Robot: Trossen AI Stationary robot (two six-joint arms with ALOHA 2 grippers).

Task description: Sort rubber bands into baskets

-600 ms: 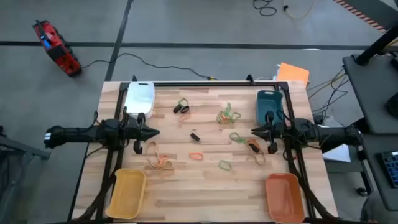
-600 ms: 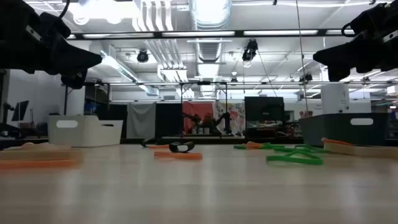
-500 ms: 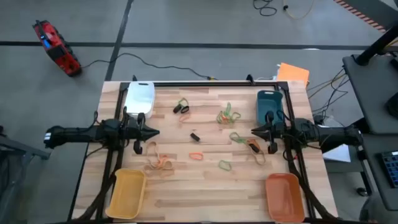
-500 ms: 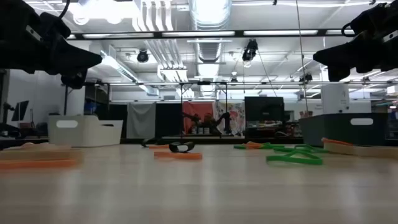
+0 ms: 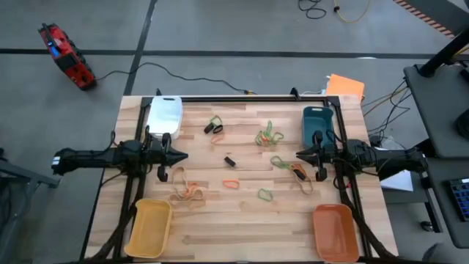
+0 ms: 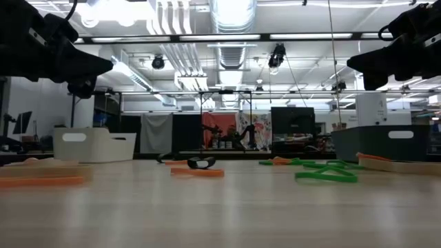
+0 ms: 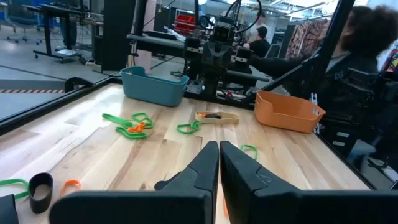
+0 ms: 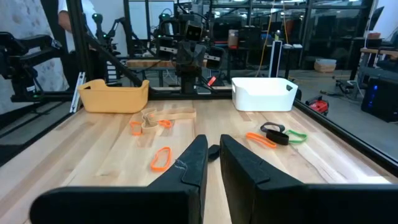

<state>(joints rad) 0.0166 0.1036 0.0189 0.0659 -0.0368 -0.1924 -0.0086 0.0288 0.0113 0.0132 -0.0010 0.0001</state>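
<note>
High view: orange basket (image 5: 335, 233) wholly in view, near the bottom edge

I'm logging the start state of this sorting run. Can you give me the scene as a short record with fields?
surface: wooden table
baskets: white basket and teal basket at far corners; yellow basket and orange basket at near corners
rubber bands: scattered loose on the table, e.g. green one, orange one; none seen in a basket
left hand: shut, empty, above the table
right hand: shut, empty, above the table
</note>
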